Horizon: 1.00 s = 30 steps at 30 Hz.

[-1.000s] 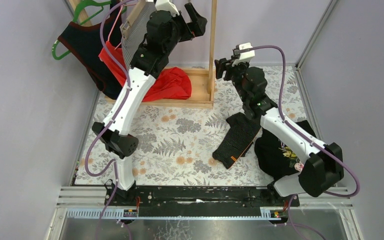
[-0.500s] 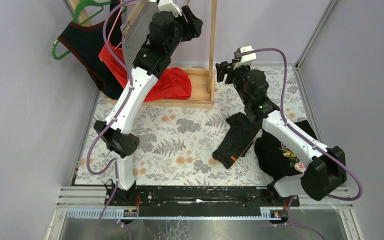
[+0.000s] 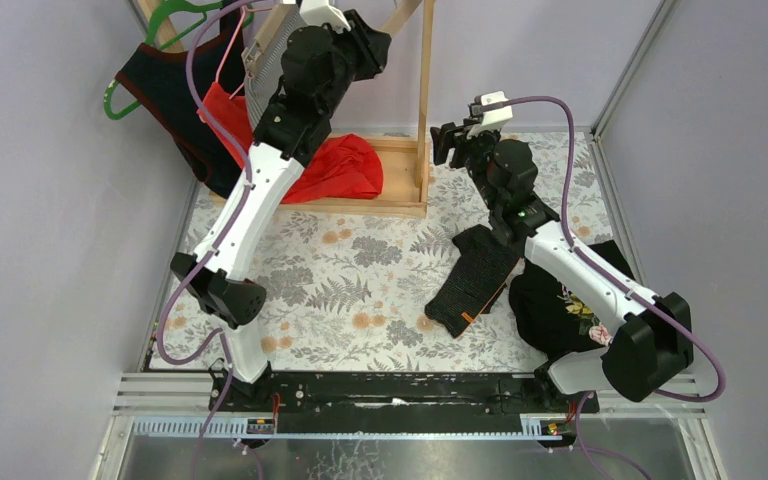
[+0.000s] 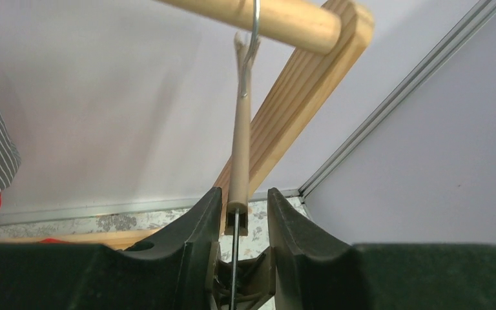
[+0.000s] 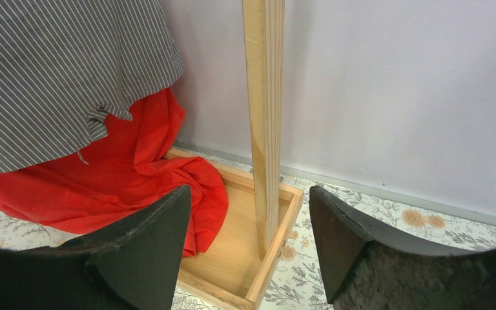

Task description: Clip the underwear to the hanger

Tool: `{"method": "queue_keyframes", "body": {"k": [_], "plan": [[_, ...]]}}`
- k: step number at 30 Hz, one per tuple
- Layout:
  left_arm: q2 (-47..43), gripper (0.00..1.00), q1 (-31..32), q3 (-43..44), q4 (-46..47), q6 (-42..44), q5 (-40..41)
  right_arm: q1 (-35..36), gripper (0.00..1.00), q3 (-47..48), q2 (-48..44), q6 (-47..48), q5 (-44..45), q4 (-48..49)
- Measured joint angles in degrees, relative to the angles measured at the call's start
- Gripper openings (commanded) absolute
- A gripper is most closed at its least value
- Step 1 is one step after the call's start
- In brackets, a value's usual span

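Note:
A beige hanger (image 4: 239,148) hangs by its metal hook from the wooden rod (image 4: 271,19) of the rack. My left gripper (image 4: 244,197) is raised around the hanger's lower end. Its jaws are narrowed: the left finger (image 4: 203,219) is almost against the hanger and a small gap shows on the right side. From above, that gripper (image 3: 365,45) covers part of the hanger. The underwear (image 3: 475,280), black and ribbed with an orange tag, lies flat on the floral table. My right gripper (image 3: 450,140) hovers open and empty (image 5: 248,206), facing the rack's upright post (image 5: 263,116).
A grey striped shirt (image 3: 265,60) and a red cloth (image 3: 335,165) hang and spill over the rack's wooden base (image 3: 390,208). A green hanger with a dark garment (image 3: 175,90) hangs at the far left. Another black garment with a floral print (image 3: 560,300) lies under the right arm.
My left gripper has shifted up and left onto the hanger, and its jaws have narrowed from wide open. The right gripper edged slightly back, then stayed put.

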State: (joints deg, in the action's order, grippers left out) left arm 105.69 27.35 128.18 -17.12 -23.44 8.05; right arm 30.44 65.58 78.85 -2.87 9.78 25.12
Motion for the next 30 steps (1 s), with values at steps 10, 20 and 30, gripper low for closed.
{"method": "queue_keyframes", "body": {"k": [10,20,30], "plan": [[-1.0,0.08,0.0,0.0,3.0,0.0,2.9,0.0,0.75,-1.1,-3.0,0.0,0.1,-1.2],[-1.6,0.0,0.0,-5.4,13.9,1.3,5.4,0.0,0.75,-3.8,-8.1,0.0,0.3,-2.9],[-8.4,0.0,0.0,-16.8,26.7,4.1,7.0,0.0,0.76,-4.6,-9.7,0.0,1.1,-3.5]]}}
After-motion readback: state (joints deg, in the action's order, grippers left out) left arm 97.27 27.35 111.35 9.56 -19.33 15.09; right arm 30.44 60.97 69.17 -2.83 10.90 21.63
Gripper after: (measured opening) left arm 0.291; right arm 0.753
